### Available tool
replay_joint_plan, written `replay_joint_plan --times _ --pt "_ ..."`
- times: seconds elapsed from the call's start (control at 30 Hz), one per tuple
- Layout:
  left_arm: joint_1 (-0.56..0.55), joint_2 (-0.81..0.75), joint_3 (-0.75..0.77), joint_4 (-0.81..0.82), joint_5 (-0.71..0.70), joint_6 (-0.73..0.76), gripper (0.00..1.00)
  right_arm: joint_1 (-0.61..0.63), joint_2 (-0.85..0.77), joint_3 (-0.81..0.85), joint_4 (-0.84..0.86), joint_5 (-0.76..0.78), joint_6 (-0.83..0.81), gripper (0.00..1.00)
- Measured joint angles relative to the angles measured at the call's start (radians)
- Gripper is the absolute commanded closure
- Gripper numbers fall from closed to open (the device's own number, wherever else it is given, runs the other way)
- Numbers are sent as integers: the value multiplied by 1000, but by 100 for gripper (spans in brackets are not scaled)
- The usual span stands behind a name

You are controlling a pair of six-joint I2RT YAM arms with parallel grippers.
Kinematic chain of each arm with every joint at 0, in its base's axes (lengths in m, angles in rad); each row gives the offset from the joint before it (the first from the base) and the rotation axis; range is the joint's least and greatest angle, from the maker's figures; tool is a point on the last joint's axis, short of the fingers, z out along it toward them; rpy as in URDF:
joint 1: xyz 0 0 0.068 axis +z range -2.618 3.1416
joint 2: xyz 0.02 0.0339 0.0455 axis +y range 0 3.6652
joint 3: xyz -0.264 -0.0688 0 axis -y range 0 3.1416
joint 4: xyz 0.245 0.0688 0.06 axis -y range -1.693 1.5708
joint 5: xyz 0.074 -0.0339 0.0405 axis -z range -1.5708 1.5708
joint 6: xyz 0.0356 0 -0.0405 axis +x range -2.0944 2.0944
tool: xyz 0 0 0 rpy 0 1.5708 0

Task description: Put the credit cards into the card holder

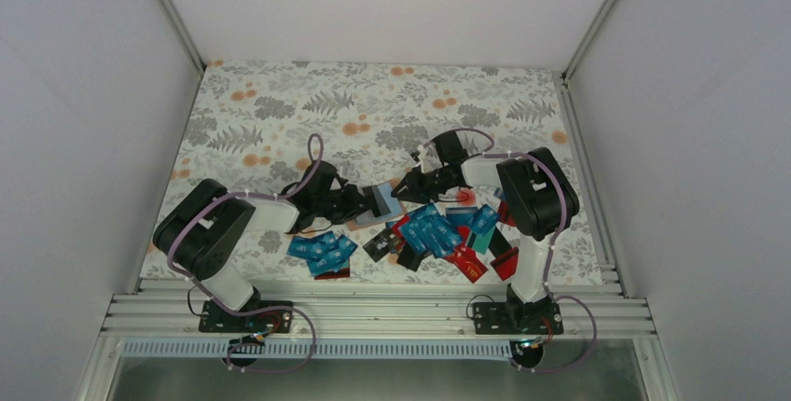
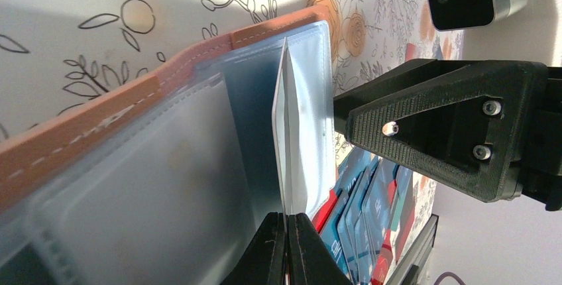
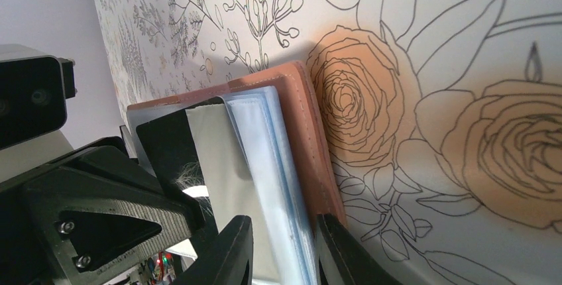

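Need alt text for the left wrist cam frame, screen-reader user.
The left gripper pinches one pale plastic sleeve of the open tan-pink card holder, seen edge-on and standing up from the other sleeves. The black right gripper sits at the holder's right edge, with blue and red cards below on the floral tablecloth.

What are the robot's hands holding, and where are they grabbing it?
Left jaws pinch one clear sleeve of the card holder by its edge. Right jaws seem to clamp its other sleeves at their edge.
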Motion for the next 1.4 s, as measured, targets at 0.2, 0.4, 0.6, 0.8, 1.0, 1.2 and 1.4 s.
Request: replay_joint_plan --times 0.2,0.4,0.6,0.8,1.0,1.2,1.4 --pt "-10 15 0 14 0 -13 98 0 1 0 0 0 0 74" --pt "-12 12 0 -6 0 -9 98 0 2 0 0 0 0 74" --pt "-15 8 2 -40 1 0 98 0 4 0 0 -4 0 74" --pt "-15 1 9 -64 5 13 98 0 4 0 1 -4 0 74" --pt "-16 -9 12 -90 15 23 98 0 5 0 1 -6 0 74" --pt "-16 -9 12 -93 16 26 98 0 5 0 1 -6 0 74" --pt "-21 -5 7 -71 16 21 98 0 5 0 1 -6 0 74"
